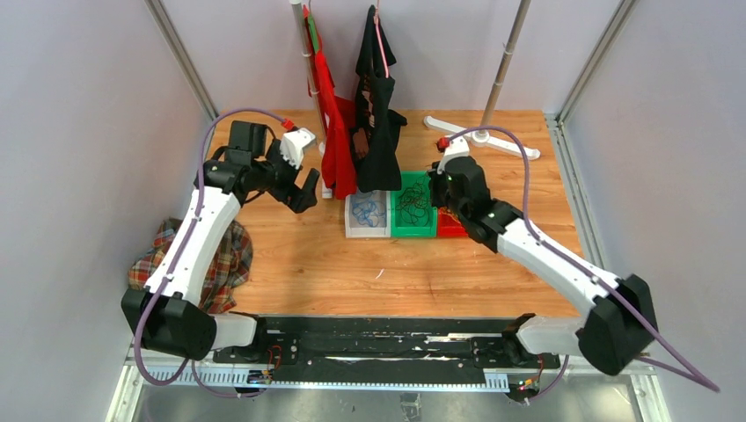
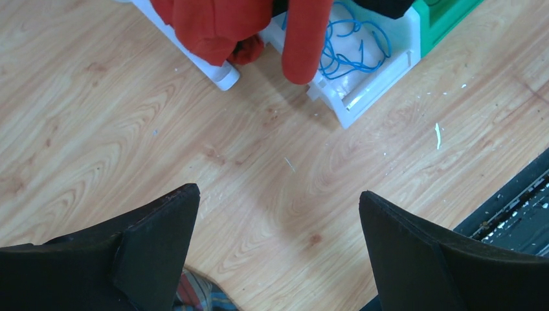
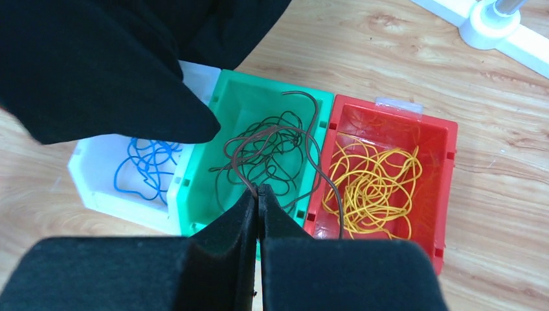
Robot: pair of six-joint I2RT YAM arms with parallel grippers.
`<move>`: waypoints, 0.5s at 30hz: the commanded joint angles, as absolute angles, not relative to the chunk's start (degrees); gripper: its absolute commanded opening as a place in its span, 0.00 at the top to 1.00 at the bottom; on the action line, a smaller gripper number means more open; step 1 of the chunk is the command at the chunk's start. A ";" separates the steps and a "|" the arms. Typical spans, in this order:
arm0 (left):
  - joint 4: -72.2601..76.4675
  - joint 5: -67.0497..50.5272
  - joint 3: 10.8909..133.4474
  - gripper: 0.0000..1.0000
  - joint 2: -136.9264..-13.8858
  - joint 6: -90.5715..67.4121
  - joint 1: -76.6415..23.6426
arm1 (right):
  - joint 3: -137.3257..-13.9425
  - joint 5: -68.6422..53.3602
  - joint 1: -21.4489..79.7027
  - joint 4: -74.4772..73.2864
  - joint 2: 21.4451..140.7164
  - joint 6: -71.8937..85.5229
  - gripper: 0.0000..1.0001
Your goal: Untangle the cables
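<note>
I take the green bin (image 3: pixel 256 103) as my landmark. It sits between a white bin (image 3: pixel 90 191) on one side and a red bin (image 3: pixel 435 162) on the other, all three touching in a row on the worktop (image 1: pixel 352 268).

The dark brown cable (image 3: pixel 275 146) lies in a loose tangle inside the green bin. The right gripper (image 3: pixel 257 194) hangs over that bin's near wall with its fingers pressed together. One brown strand runs straight into the seam at the tips, so I read it as pinched there. My own fingers block the near wall and whatever strand lies below them.

The blue cable (image 3: pixel 145 165) is in the white bin. A hanging black garment (image 3: pixel 97 65) covers that bin's far part and a corner of the green one, so I can't see how much blue wire is under it. The yellow cable (image 3: pixel 372 178) fills the red bin, in full view.

The left gripper (image 2: pixel 278 214) is well off past the white bin, above bare wood, with its fingers wide apart and nothing between them. In its camera, a red garment (image 2: pixel 220 23) hides part of the white bin, and the frame edge cuts off the green one. From above, the right arm covers most of the red bin.
</note>
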State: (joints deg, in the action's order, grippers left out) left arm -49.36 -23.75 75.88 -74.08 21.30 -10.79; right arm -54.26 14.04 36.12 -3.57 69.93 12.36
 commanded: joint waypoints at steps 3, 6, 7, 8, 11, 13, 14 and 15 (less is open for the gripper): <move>-44.13 -26.01 72.61 0.02 -72.69 18.67 -8.79 | -58.56 10.77 34.72 1.95 81.00 10.10 1.00; -42.58 -26.01 71.42 0.02 -72.66 17.65 -8.70 | -59.99 9.32 34.64 2.59 86.57 11.47 0.99; -42.09 -25.97 71.04 0.02 -72.76 17.28 -8.70 | -60.29 8.45 34.63 2.92 88.11 11.79 1.00; -41.64 -25.93 70.82 0.02 -72.84 17.07 -8.70 | -60.63 7.81 34.64 3.06 89.62 12.35 1.00; -40.90 -25.46 70.25 0.02 -73.03 16.74 -8.70 | -61.89 6.54 34.68 2.55 93.60 13.35 1.00; -41.17 -25.40 70.23 0.02 -73.21 16.99 -8.62 | -63.00 7.33 34.68 0.77 95.56 13.86 0.99; -41.42 -25.38 70.20 0.02 -73.21 17.12 -8.61 | -63.25 7.45 34.65 0.07 95.99 13.91 0.93; -41.81 -25.42 70.33 0.02 -73.21 17.39 -8.61 | -63.21 7.40 34.71 -0.29 95.88 13.91 0.82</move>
State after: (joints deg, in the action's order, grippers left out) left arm -43.38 -24.64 70.35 -74.06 17.67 -9.13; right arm -60.36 8.01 35.22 1.15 95.15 12.75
